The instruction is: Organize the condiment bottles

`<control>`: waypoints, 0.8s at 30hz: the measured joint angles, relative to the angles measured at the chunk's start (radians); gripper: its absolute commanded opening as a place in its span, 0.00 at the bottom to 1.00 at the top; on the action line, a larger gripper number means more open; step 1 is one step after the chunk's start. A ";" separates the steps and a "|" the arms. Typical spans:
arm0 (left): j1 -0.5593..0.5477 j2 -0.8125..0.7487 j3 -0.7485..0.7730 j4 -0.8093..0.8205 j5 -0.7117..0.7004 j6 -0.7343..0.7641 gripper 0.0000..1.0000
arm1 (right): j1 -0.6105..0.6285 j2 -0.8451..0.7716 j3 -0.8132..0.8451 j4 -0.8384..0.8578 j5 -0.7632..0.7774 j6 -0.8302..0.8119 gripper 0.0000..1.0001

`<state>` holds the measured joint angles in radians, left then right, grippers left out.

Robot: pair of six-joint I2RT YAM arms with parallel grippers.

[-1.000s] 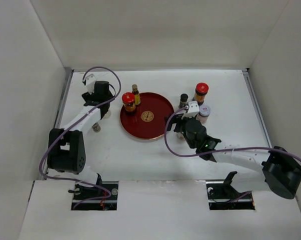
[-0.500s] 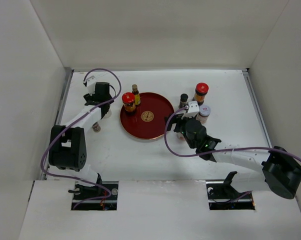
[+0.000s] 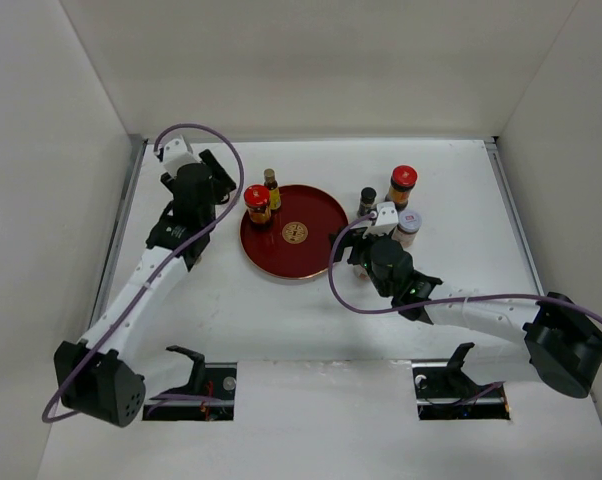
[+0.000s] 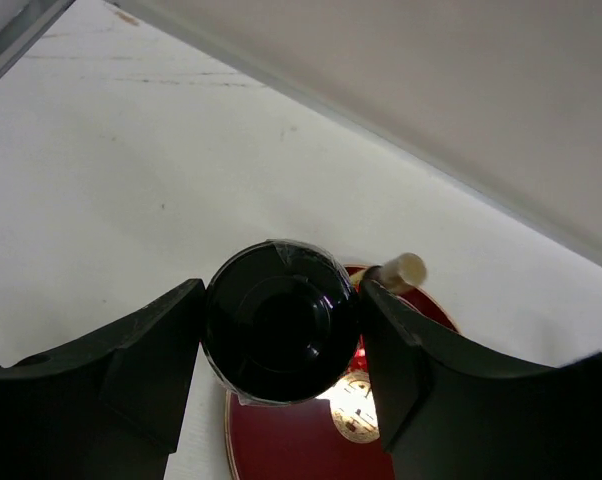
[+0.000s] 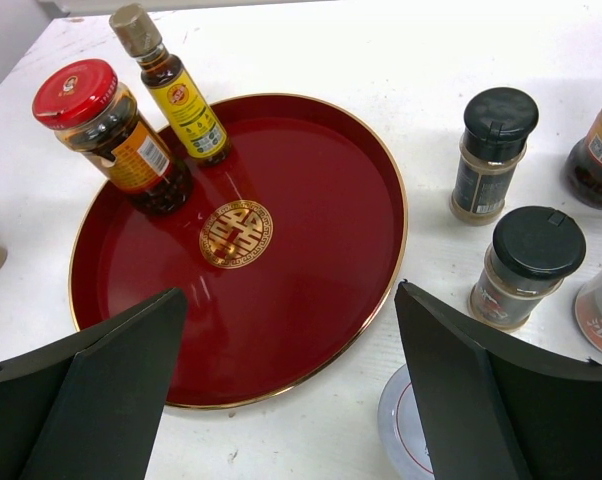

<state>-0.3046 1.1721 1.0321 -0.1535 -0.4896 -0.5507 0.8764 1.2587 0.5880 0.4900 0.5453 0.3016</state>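
White table (image 3: 281, 310), white walls. The left gripper (image 4: 281, 300) is clamped on one black-capped bottle (image 4: 281, 340), seen end-on with its cap toward the wrist. The red tray (image 5: 311, 250) lies just ahead of it. The right gripper (image 5: 291, 292) gapes empty over the tray's near edge.

On the tray: one red-capped jar (image 5: 106, 125) and one slim bottle (image 5: 176, 90).

To the right gripper's right: two black-capped bottles (image 5: 496, 150), one second red-capped jar (image 3: 402, 185) and two white-lidded jars (image 3: 409, 225).

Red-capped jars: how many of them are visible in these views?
2. One red-capped jar stands on the red tray, in its left part, beside the slim bottle. The other red-capped jar stands on the table, right of the tray. More could be hidden.
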 measured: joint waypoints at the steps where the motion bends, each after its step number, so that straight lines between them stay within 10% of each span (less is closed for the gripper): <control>1: -0.021 -0.022 -0.006 0.002 -0.008 0.005 0.36 | 0.000 0.000 0.000 0.000 0.000 0.000 0.92; 24: -0.278 0.055 -0.232 0.062 -0.119 0.062 0.36 | 0.001 0.032 0.001 0.000 0.000 -0.003 0.92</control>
<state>-0.5823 1.2274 0.8001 -0.0917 -0.6090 -0.4889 0.8776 1.2907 0.5892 0.4904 0.5449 0.2981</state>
